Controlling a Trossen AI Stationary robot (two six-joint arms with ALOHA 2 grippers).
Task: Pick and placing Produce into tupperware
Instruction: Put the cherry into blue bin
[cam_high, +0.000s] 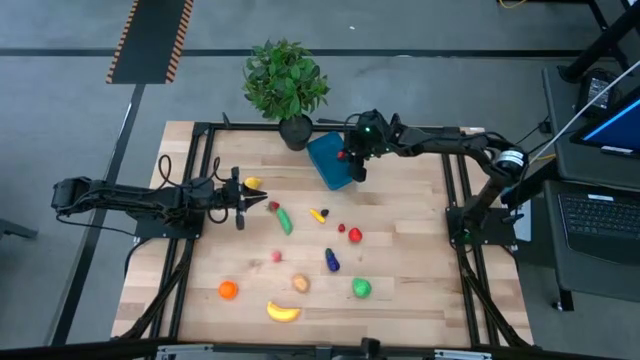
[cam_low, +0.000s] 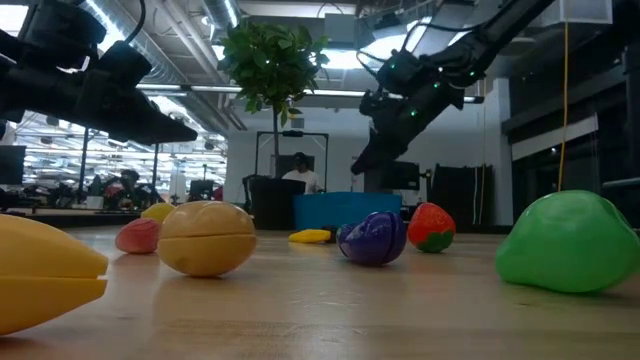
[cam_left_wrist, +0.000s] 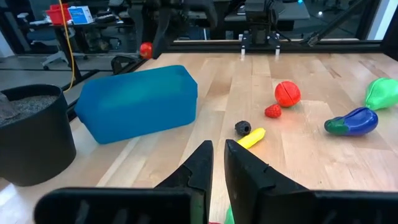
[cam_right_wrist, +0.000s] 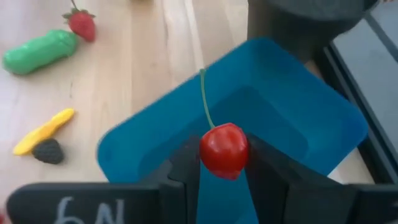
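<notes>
The blue tupperware (cam_high: 328, 160) stands open on the table's far side, beside the plant pot. My right gripper (cam_right_wrist: 224, 163) hovers over it, shut on a red cherry (cam_right_wrist: 224, 149). Produce lies scattered on the table: lemon (cam_high: 252, 183), cucumber (cam_high: 284, 220), eggplant (cam_high: 331, 260), green fruit (cam_high: 361, 288), potato (cam_high: 300, 283), orange (cam_high: 228, 290), banana (cam_high: 283, 312) and red berries (cam_high: 354, 235). My left gripper (cam_high: 262, 201) is at the table's left, near the lemon and cucumber, its fingers (cam_left_wrist: 205, 165) shut on nothing. My right gripper pinches the cherry's red body (cam_right_wrist: 214, 152) between its two fingers, one on each side. The fingers come from above, pointing down at the tupperware's inside (cam_right_wrist: 280, 112). The cherry is lifted clear, and its green stem (cam_right_wrist: 204, 93) sticks out free beyond the fingertips.
The leafy potted plant (cam_high: 288, 85) in a dark pot (cam_left_wrist: 31, 134) stands right beside the tupperware's far-left end. A small yellow piece with a dark berry (cam_left_wrist: 247, 132) lies mid-table. The arm frames line both table sides. Bare wood shows right of the tupperware.
</notes>
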